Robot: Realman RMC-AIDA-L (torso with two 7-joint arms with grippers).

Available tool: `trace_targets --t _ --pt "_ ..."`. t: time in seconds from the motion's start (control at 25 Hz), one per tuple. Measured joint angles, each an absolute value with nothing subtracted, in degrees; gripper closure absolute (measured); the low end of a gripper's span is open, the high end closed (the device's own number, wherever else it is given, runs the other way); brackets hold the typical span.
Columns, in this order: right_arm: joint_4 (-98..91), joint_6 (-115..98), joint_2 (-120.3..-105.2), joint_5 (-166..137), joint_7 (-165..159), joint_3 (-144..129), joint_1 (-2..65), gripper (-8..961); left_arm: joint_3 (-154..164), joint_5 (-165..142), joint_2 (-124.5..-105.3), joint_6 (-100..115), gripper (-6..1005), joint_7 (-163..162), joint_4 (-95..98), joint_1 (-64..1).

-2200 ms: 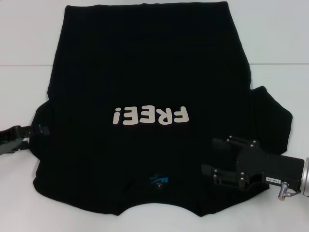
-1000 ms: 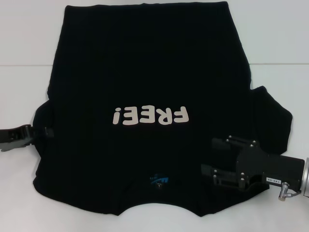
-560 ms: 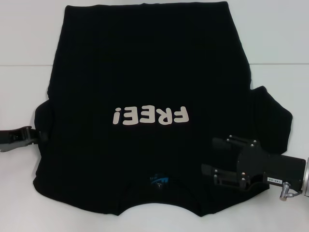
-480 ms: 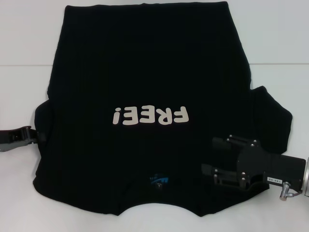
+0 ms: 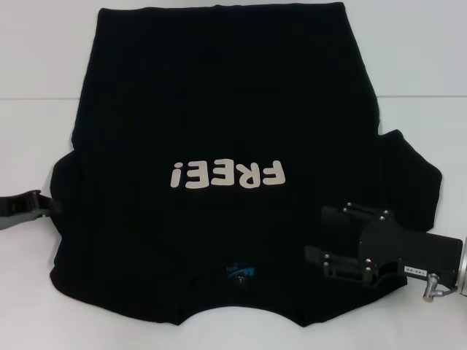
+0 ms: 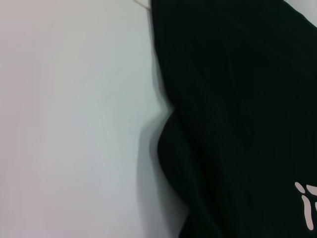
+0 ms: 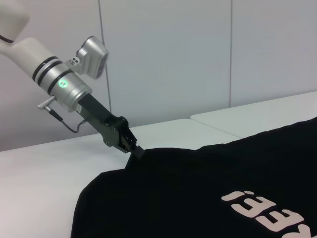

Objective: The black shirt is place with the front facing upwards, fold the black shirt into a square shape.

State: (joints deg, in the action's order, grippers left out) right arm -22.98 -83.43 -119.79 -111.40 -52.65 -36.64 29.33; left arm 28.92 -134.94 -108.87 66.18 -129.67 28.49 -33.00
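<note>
The black shirt (image 5: 219,109) lies spread flat on the white table (image 5: 36,73), its off-white "FREE!" letters (image 5: 226,175) facing up and its collar at the near edge. My left gripper (image 5: 48,206) is at the outer edge of the shirt's left sleeve. In the right wrist view the left gripper (image 7: 135,151) is pinched shut on a small raised peak of that sleeve. My right gripper (image 5: 318,238) hovers open over the shirt's near right shoulder, by the right sleeve (image 5: 412,175). The left wrist view shows only the shirt (image 6: 237,109) and the table (image 6: 74,124).
A blue neck label (image 5: 239,272) shows at the collar. Bare white table (image 5: 438,87) surrounds the shirt on the left, right and far sides. A table seam (image 5: 36,98) runs across behind the sleeves. A grey wall (image 7: 198,59) stands beyond the table.
My left gripper stayed at the left sleeve's edge and closed its jaws. The right gripper has barely shifted. The shirt lies as before.
</note>
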Motion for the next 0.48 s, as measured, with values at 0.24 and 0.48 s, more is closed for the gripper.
trace_targets --t 0.24,0.48 --pt "-23.40 -83.41 -119.79 -111.35 -52.65 -36.65 28.99 157 27.09 -134.78 -107.61 67.89 999 -130.47 31.20 -31.14" --pt "-23.47 -83.41 -119.79 -111.27 -52.65 -36.50 28.91 158 23.53 -134.91 -106.77 69.37 999 -130.52 33.40 -29.45"
